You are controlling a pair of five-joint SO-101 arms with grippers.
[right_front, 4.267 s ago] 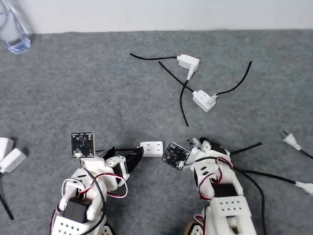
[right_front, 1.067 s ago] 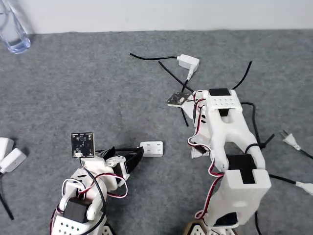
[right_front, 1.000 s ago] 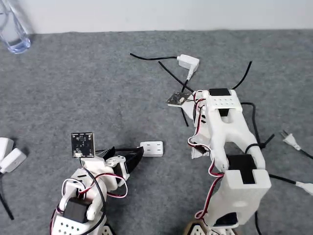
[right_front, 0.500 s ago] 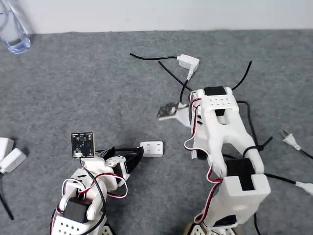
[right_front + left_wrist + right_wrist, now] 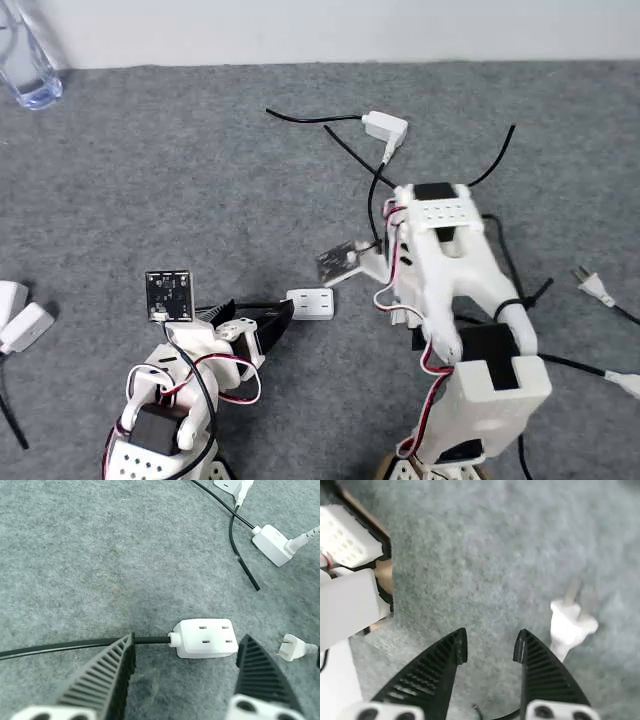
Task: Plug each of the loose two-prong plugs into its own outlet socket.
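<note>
Black ribbed fingers of the left gripper (image 5: 188,642) stand spread wide, low over the grey carpet-like table cover (image 5: 100,555), with nothing in their grasp. Between their tips lies a white outlet socket (image 5: 205,638), slots facing up, touching neither finger. Its black cord (image 5: 75,645) runs from one end out past one finger. Just beside the socket's other end lies a loose white two-prong plug (image 5: 291,648), prongs turned toward the socket but apart from it.

The right gripper (image 5: 491,640) hangs over the same cover, its fingers parted by a narrow gap with nothing between them. In the right wrist view the plug lies just beside one finger, outside the gap, prongs pointing away from the gripper.

From above, the right arm (image 5: 450,280) stretches out over the middle of the table and the left arm (image 5: 190,370) sits at the near edge, the socket just ahead of its fingers.

Farther out, a second socket block (image 5: 272,545) has a white plug seated in it. A third socket block (image 5: 385,127) lies beyond, black cords leading from it. Two more loose plugs (image 5: 597,287) (image 5: 622,381) lie toward the robot's right. White blocks (image 5: 22,322) sit at the left edge, and a clear bottle (image 5: 25,60) stands at the far left corner.
</note>
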